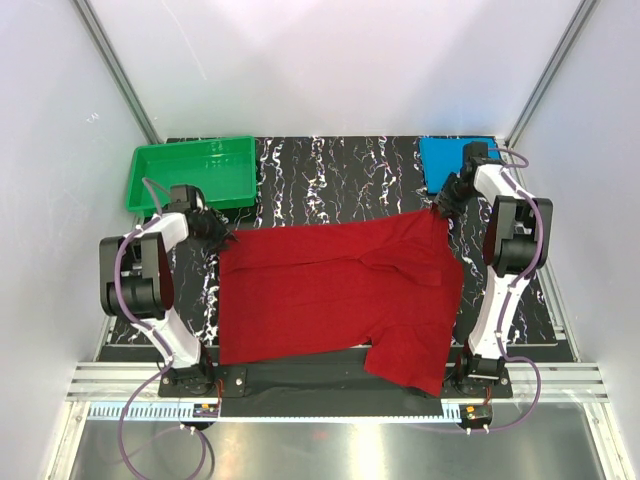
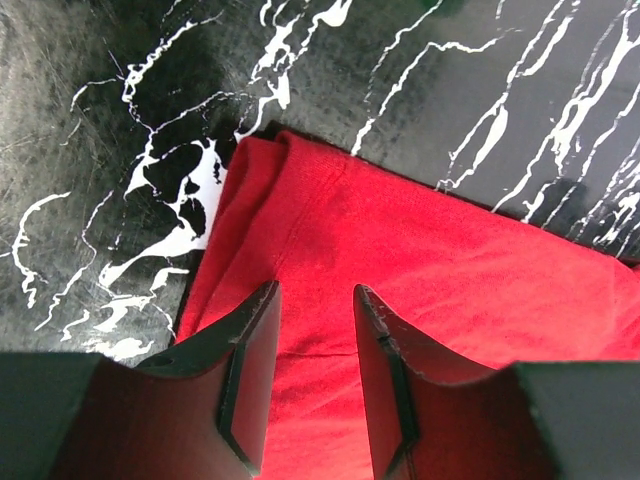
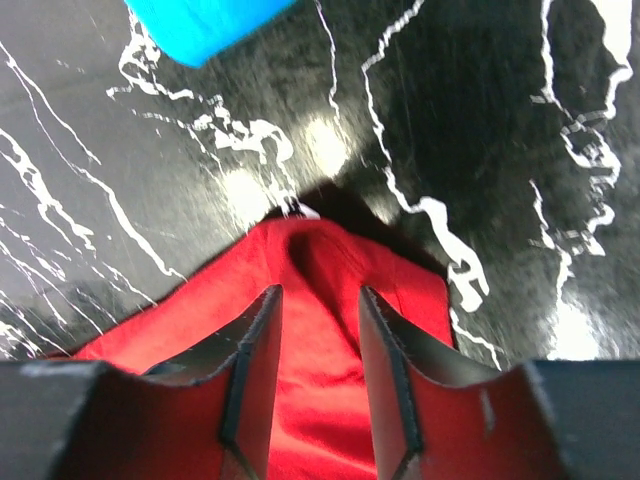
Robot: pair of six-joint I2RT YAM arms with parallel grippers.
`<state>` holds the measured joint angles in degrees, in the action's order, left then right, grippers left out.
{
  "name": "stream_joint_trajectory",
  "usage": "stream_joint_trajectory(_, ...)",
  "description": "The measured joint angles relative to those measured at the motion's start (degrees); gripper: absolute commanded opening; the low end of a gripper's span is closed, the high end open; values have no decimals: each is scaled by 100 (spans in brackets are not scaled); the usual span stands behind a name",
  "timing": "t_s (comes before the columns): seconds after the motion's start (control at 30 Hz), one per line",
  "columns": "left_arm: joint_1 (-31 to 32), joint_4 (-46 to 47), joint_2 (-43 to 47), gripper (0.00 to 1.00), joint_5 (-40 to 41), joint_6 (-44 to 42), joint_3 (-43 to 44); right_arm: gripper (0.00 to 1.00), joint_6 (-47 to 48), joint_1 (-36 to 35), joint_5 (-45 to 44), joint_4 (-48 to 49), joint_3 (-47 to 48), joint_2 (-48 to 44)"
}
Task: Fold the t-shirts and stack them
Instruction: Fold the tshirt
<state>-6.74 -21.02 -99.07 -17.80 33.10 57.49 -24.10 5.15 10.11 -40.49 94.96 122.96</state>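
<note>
The deep red t-shirt (image 1: 330, 290) lies spread across the black marbled table, with one part hanging toward the near edge at the right. My left gripper (image 1: 222, 238) is at its far left corner; in the left wrist view the gripper (image 2: 315, 290) is open, its fingers straddling the flat red cloth (image 2: 450, 280). My right gripper (image 1: 440, 208) is at the shirt's far right corner; in the right wrist view it (image 3: 318, 290) is open over a raised fold of red cloth (image 3: 330, 250). The bright blue folded shirt (image 1: 450, 160) lies at the far right and also shows in the right wrist view (image 3: 205, 25).
A green plastic tray (image 1: 190, 175) stands at the far left corner, just behind my left gripper. White walls and frame posts close in on both sides. The metal rail with the arm bases runs along the near edge.
</note>
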Motion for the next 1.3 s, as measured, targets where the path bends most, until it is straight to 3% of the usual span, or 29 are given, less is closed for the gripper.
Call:
stream_joint_trajectory(0.2, 0, -37, -168, 43, 70, 96, 70, 36, -39, 2, 31, 66, 50, 90)
stream_joint_trajectory(0.33, 0, -133, -286, 42, 131, 197, 219, 11, -22, 2, -4, 59, 260, 227)
stream_joint_trajectory(0.43, 0, -201, -378, 42, 131, 260, 319, 0, -26, 4, -107, 44, 496, 435)
stream_joint_trajectory(0.73, -9, -319, -483, 42, 168, 306, 474, 0, -13, 22, -1067, -258, 1005, 658)
stream_joint_trajectory(0.93, -44, -341, -533, 43, 188, 306, 553, 0, 63, 28, -1224, -297, 1469, 811)
stream_joint_trajectory(1.0, -46, -339, -546, 47, 197, 273, 588, 1, 79, 28, -1198, -332, 1613, 872)
stream_joint_trajectory(1.03, -46, -328, -546, 49, 197, 258, 592, 19, 79, 26, -1178, -334, 1617, 872)
stream_joint_trajectory(1.07, -46, -317, -544, 50, 195, 247, 592, 25, 55, 26, -1139, -350, 1615, 866)
stream_joint_trajectory(1.3, -46, -251, -476, 53, 173, 243, 564, 32, 22, 11, -647, -282, 981, 590)
